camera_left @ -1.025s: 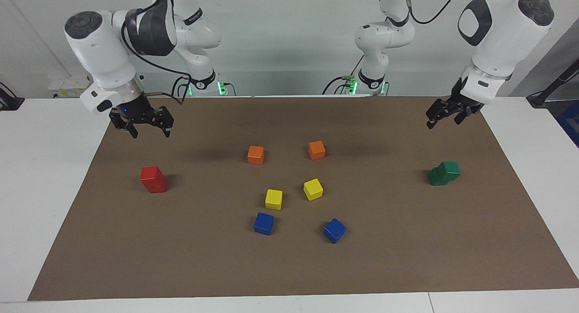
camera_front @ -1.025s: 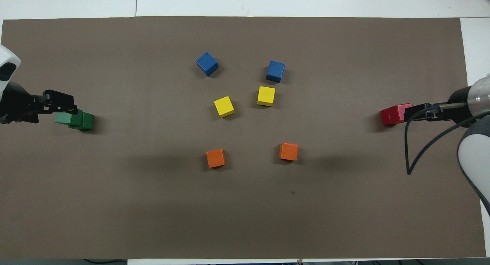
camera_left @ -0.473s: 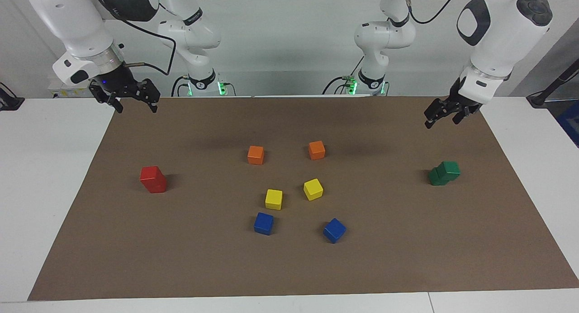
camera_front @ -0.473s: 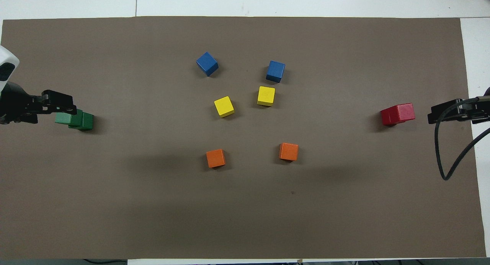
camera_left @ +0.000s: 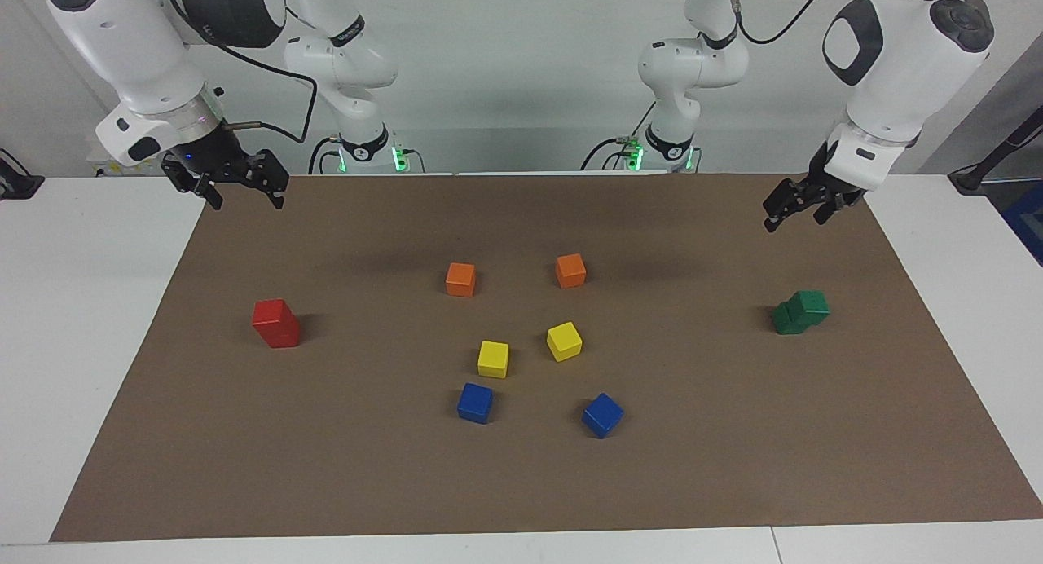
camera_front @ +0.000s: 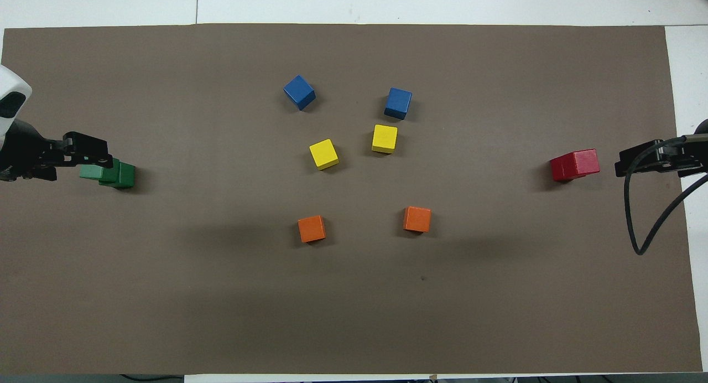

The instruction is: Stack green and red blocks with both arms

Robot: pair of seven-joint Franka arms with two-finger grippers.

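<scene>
Two red blocks point(camera_left: 275, 323) stand as a stack on the brown mat toward the right arm's end; the stack also shows in the overhead view point(camera_front: 575, 165). Two green blocks point(camera_left: 800, 311) stand stacked toward the left arm's end, the top one shifted off-centre; this stack shows in the overhead view too point(camera_front: 109, 173). My right gripper point(camera_left: 244, 197) is open and empty, raised over its end of the mat, apart from the red stack. My left gripper point(camera_left: 794, 218) is open and empty, raised above the mat beside the green stack.
Two orange cubes point(camera_left: 460, 279) point(camera_left: 570, 270), two yellow cubes point(camera_left: 493, 359) point(camera_left: 564, 341) and two blue cubes point(camera_left: 475, 403) point(camera_left: 602, 415) lie singly in the middle of the mat point(camera_left: 521, 482). White table surrounds the mat.
My right gripper has risen almost straight up. My left gripper has stayed in place. The blocks have not moved.
</scene>
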